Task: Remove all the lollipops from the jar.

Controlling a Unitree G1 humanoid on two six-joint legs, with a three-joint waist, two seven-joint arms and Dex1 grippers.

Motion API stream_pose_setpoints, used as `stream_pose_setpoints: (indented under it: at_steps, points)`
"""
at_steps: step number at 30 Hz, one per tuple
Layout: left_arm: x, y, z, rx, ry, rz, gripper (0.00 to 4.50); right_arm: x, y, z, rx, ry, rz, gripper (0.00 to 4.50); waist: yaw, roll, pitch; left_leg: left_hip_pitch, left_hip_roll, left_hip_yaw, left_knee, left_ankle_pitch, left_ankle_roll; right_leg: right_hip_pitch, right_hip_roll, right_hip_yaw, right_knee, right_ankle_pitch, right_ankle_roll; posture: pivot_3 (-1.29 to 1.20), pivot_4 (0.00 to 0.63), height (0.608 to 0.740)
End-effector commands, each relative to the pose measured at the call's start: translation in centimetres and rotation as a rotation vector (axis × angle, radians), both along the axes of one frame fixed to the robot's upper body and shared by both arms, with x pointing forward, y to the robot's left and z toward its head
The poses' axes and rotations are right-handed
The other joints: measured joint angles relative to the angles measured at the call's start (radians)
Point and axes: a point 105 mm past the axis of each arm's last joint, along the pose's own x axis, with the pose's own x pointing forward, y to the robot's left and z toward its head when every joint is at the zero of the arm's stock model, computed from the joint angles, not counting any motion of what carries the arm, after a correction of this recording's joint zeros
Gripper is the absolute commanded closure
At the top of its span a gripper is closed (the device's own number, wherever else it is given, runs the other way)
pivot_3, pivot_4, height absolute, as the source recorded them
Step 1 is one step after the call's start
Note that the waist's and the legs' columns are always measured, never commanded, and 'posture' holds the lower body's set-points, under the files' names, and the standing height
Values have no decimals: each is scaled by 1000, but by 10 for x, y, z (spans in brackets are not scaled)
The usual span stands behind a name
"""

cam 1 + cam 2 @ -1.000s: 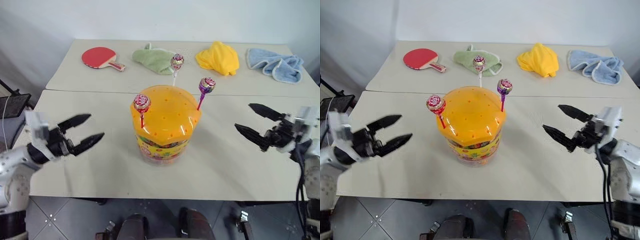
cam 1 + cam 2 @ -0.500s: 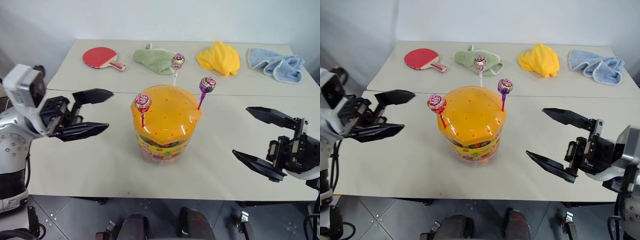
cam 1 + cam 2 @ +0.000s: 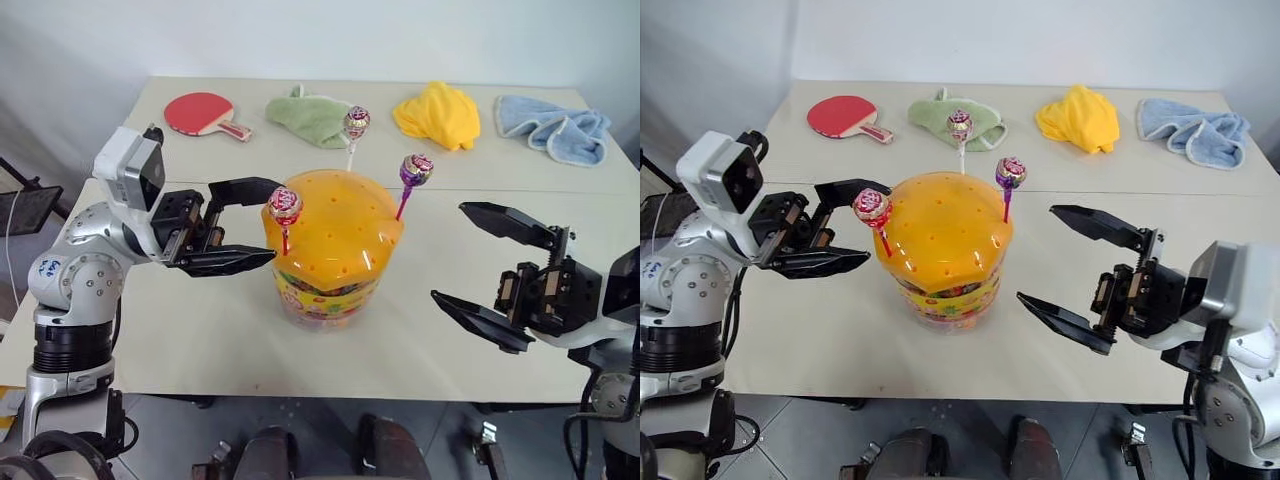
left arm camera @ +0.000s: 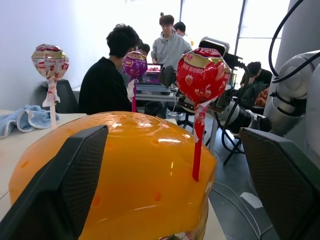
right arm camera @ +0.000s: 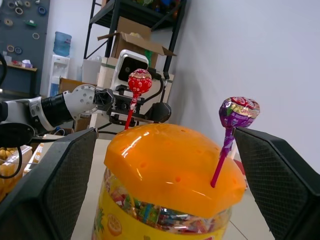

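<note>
Both grippers moved in beside jar (image 3: 332,250) — left gripper (image 3: 258,222), right gripper (image 3: 480,262) spread wide.

Jar (image 5: 167,165) seen between two spread black fingers (image 5: 52,195) of the right gripper (image 5: 165,210); orange holed lid, candy visible through clear wall. Red lollipop (image 5: 139,82) and purple lollipop (image 5: 238,112) stuck upright in lid. Left gripper (image 5: 131,111) seen beyond, by the red one. Shelving with boxes (image 5: 131,44) behind.

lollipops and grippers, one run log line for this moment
lollipops: red, purple, white-stick all in jar | left gripper: open beside red | right gripper: open, holding nothing
</note>
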Motion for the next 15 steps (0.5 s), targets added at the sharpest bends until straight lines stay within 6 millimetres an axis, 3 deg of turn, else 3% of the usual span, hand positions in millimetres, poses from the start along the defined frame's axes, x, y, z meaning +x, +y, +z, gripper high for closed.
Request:
stream_pose_setpoints:
  at_steps: [1, 12, 13, 15]
  points:
    - [-7, -8, 3, 37, -65, -39, 955, -6, 1, 3, -4, -49, -7, 0, 0, 0, 0, 0, 0, 0, 0, 0, 0, 0, 0, 0, 0, 0, 0, 0, 150, 740]
    - [-12, -15, 5, 50, -93, -88, 4279, -5, -17, -10, -33, -15, -104, 0, -2, 0, 0, 0, 0, 1, 0, 0, 0, 0, 0, 0, 0, 0, 0, 0, 150, 740]
    - [-11, -14, 11, 10, -77, -86, 4484, -5, -19, -9, -31, -15, -110, 0, -2, 0, 0, 0, 0, 1, 0, 0, 0, 0, 0, 0, 0, 0, 0, 0, 150, 740]
    - [-8, -12, 22, -64, -41, -75, 4484, -4, -20, -9, -24, -9, -119, 0, 1, 0, 0, 0, 0, 1, 1, 0, 0, 0, 0, 1, 0, 0, 0, 0, 150, 740]
